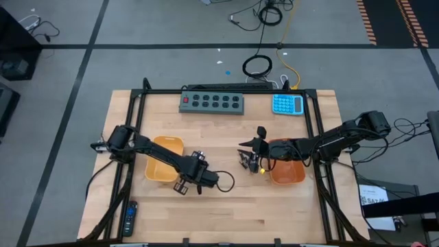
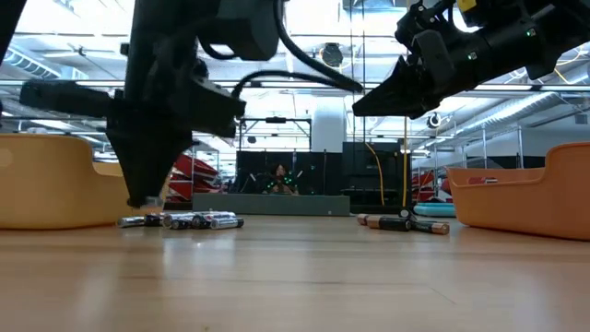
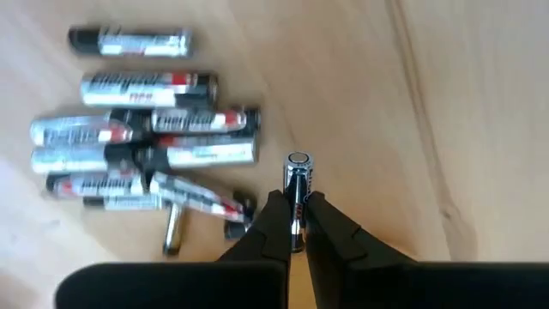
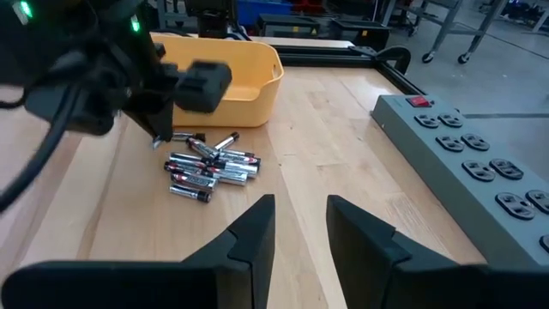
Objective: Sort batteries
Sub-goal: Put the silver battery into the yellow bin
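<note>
Two heaps of small batteries lie on the wooden table. One heap (image 3: 146, 146) of silvery-white cells with dark ends lies beside my left gripper (image 3: 294, 225) and also shows in the low view (image 2: 184, 219) and the right wrist view (image 4: 210, 167). The other heap (image 2: 401, 222) lies by the orange tray (image 1: 287, 171), below my right gripper (image 1: 251, 147). My left gripper (image 1: 186, 184) is in front of the yellow tray (image 1: 164, 159) and is shut on one battery. My right gripper (image 4: 300, 227) hangs open above the table (image 2: 406, 88) and touches nothing. My left gripper pinches one battery between its two fingertips (image 3: 276, 215), coming from above and pointing down. The battery's silvery capped end (image 3: 298, 161) sticks out past the tips, beside the heap. The fingertips are just above the table (image 2: 138, 198); I cannot tell whether the battery is lifted clear.
A grey power strip (image 1: 212, 103) and a blue calculator (image 1: 288, 104) lie along the far edge. A black remote (image 1: 129, 218) lies at the near left corner. Black frame rails (image 1: 319, 137) run along the table's sides. Bare wood spans the near middle.
</note>
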`<state>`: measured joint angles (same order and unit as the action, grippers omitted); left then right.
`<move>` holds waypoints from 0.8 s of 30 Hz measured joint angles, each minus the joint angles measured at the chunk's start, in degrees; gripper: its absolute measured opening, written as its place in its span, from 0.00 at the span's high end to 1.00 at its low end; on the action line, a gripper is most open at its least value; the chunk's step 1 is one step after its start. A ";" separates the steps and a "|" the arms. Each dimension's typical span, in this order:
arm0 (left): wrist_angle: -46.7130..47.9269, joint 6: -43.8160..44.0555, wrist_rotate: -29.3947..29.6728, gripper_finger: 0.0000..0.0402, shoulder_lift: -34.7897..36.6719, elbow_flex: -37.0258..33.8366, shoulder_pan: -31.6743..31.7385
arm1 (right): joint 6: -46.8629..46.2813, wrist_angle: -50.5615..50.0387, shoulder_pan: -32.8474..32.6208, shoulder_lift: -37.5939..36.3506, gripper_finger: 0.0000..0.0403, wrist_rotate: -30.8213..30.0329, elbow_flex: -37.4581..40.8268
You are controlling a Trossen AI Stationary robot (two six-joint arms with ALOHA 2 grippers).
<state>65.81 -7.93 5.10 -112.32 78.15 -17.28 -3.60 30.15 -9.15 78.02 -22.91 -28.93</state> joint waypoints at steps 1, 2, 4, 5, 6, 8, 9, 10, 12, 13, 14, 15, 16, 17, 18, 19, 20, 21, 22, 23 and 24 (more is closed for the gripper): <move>0.65 0.98 0.00 0.95 0.62 0.02 0.00 | -0.02 0.00 -0.01 0.00 0.76 -0.06 0.00; 1.41 1.94 0.00 0.95 1.28 0.15 0.00 | -0.02 0.00 -0.02 0.00 0.76 -0.20 0.00; 2.73 4.23 0.28 0.95 3.06 0.73 0.01 | -0.02 -0.14 -0.02 0.00 0.76 -1.03 0.00; 3.08 5.30 0.68 0.95 4.16 1.04 0.07 | -0.01 -0.18 -0.01 0.00 0.76 -1.17 0.00; 3.17 6.33 1.01 0.95 5.36 1.24 0.07 | -0.02 -0.19 0.00 0.00 0.76 -1.21 0.00; 3.75 8.65 1.31 0.95 7.61 1.42 0.33 | -0.04 -0.24 0.00 0.00 0.76 -1.21 0.00; 4.69 9.90 1.35 0.95 8.62 1.30 0.48 | -0.14 -0.24 -0.01 0.00 0.76 -1.21 0.00; 5.79 10.91 1.37 0.95 9.40 1.08 0.67 | -0.22 -0.24 -0.01 0.00 0.76 -1.18 0.00; 8.07 12.49 1.41 0.95 10.48 0.67 1.00 | -0.24 -0.25 -0.02 0.00 0.76 -1.16 0.00; 8.76 13.13 1.53 0.95 10.84 0.25 1.12 | -0.24 -0.26 0.00 0.00 0.76 -1.16 0.00; 9.12 13.42 1.58 0.95 11.15 -0.40 1.32 | -0.24 -0.22 0.00 0.00 0.76 -1.16 0.00; 9.36 13.53 1.60 0.95 11.37 -1.17 1.52 | -0.24 -0.22 -0.01 0.00 0.76 -1.14 0.00; 9.47 13.58 1.60 0.95 11.64 -2.15 1.70 | -0.24 -0.24 -0.02 0.00 0.76 -1.13 0.00; 9.52 13.58 1.60 0.95 11.97 -3.32 2.05 | -0.24 -0.24 -0.12 0.00 0.76 -1.12 0.00; 9.71 13.57 1.58 0.95 12.23 -4.54 2.41 | -0.24 -0.23 -0.27 0.00 0.76 -1.14 0.00; 9.58 13.56 1.58 0.95 12.69 -5.72 2.84 | -0.22 -0.21 -0.36 0.00 0.76 -1.12 0.00; 8.91 13.56 1.56 0.95 13.31 -6.93 3.35 | -0.22 -0.24 -0.50 0.00 0.76 -1.13 0.00; 8.02 13.49 1.54 0.95 13.97 -8.12 3.93 | -0.22 -0.23 -0.64 0.00 0.76 -1.12 0.00; 7.43 13.39 1.32 0.95 14.80 -9.27 4.52 | -0.21 -0.16 -0.68 0.00 0.76 -1.12 0.00; 6.76 13.13 1.04 0.95 15.66 -10.52 5.08 | -0.18 -0.16 -0.71 0.00 0.76 -1.10 0.00; 5.78 12.90 0.93 0.95 16.56 -11.69 5.71 | -0.17 -0.16 -0.72 0.00 0.76 -1.04 0.00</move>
<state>71.59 4.97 6.03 -95.76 66.46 -11.56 -3.77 30.00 -9.87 78.02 -23.95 -28.93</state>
